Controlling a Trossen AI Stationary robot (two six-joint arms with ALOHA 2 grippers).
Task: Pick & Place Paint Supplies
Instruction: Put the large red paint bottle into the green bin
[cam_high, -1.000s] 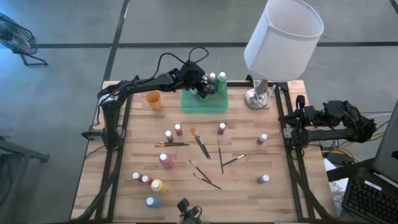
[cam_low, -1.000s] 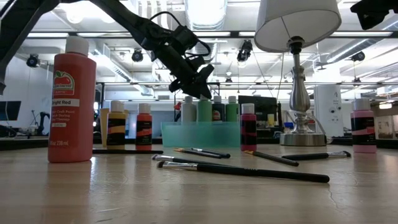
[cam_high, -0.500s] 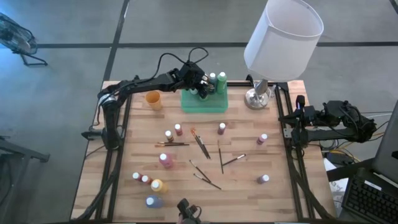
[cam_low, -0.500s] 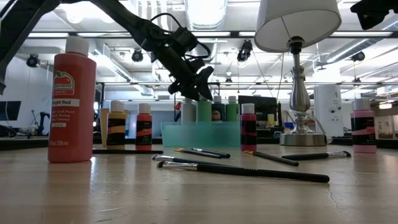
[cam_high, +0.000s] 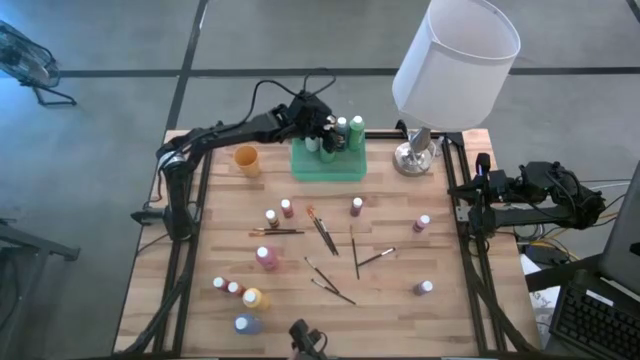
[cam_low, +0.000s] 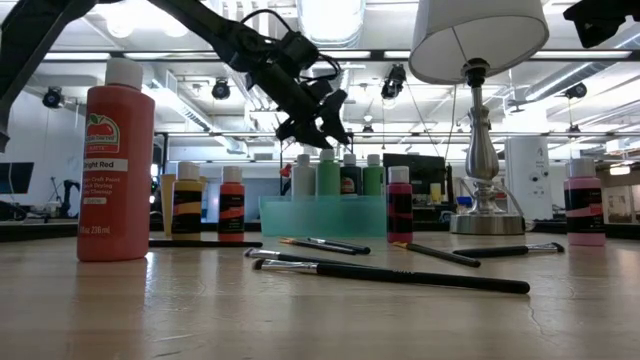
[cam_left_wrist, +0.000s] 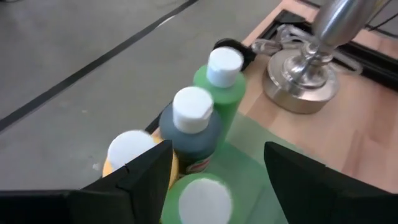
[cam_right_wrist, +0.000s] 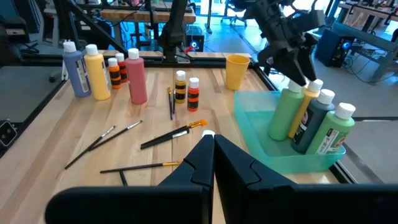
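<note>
Four paint bottles stand upright in the green tray (cam_high: 345, 168) at the table's far edge: light green (cam_left_wrist: 202, 200), yellow (cam_left_wrist: 129, 151), dark green (cam_left_wrist: 189, 127) and green (cam_left_wrist: 221, 76). My left gripper (cam_left_wrist: 217, 163) hangs open just above the light green bottle's cap and touches nothing; in the low view my left gripper (cam_low: 325, 128) stands clear above the caps. More bottles (cam_high: 267, 257) and thin brushes (cam_high: 322, 232) lie loose on the table. My right gripper (cam_right_wrist: 208, 146) is shut and empty, held back at the table's right edge.
An orange cup (cam_high: 246, 160) stands left of the tray. A lamp with a metal base (cam_high: 415, 155) and a wide white shade (cam_high: 455, 60) stands right of it. A big red bottle (cam_low: 117, 165) is near the front edge. Bare wood lies at the middle right.
My left gripper has opened, let go of the light green bottle and risen straight up off it. The bottle stays standing in the tray among the other bottles.
</note>
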